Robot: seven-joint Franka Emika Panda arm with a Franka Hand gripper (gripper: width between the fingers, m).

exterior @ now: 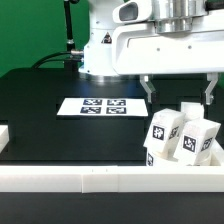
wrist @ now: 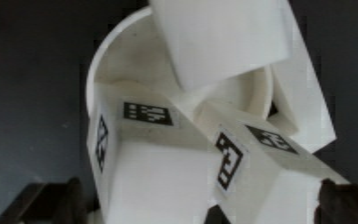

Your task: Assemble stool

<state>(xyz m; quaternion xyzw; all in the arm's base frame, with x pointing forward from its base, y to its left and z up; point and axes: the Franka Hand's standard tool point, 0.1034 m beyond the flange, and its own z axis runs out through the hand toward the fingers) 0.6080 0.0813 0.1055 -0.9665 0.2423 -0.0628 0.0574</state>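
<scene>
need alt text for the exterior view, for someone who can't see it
A white robot arm's open claw hangs above a cluster of white stool parts bearing black-and-white tags, which sit on a black table against a white border rail at the exterior view's right. Behind them the marker board lies flat on the table near the arm's base.

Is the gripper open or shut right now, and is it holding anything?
Open and empty. In the exterior view the gripper has its fingers spread wide above the white legs, with clear space between them and nothing gripped.
</scene>
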